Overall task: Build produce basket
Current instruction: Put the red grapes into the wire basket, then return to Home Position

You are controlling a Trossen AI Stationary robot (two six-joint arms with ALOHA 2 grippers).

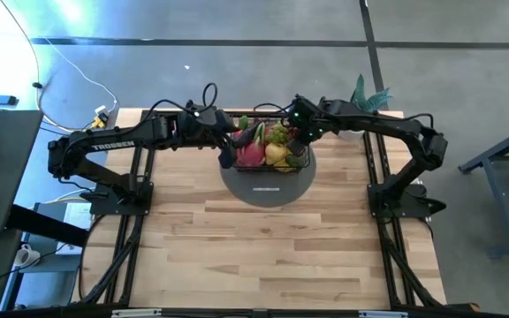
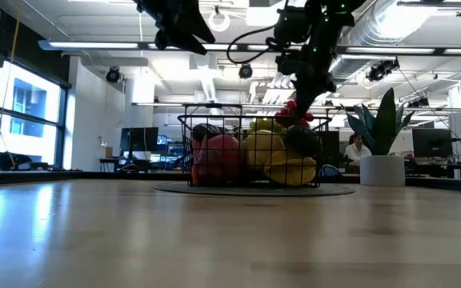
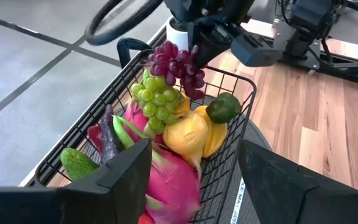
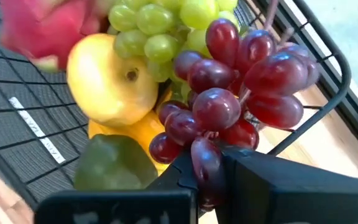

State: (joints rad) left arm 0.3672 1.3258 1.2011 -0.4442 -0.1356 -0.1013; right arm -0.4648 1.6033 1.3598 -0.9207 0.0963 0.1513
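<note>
Overhead, we see both arms reaching in toward the basket (image 1: 266, 148), which sits on a grey disc (image 1: 268, 185) at the far middle of the table (image 1: 263, 256). Our right arm stretches in from the right, elbow bent back toward its base, forearm angled down so that the right gripper (image 4: 211, 169) hangs over the basket's right end. Its fingers are closed tight on a bunch of red grapes (image 4: 241, 99), pinching it at the stem end; the bunch dangles above the rest of the produce and just inside the wire rim. Our left arm runs nearly level from the left, and the left gripper (image 3: 194, 171) hovers above the basket's left end with its fingers spread apart and nothing between them.

Inside the basket we can make out green grapes (image 3: 156, 102), a pink dragon fruit (image 3: 173, 183), a yellow fruit (image 3: 188, 137), a dark green round fruit (image 3: 224, 107), an eggplant (image 3: 109, 134) and a cucumber (image 3: 76, 165). From table height the pile rises to just below the rim. A potted plant (image 2: 381, 140) stands to the right, beyond the basket.
</note>
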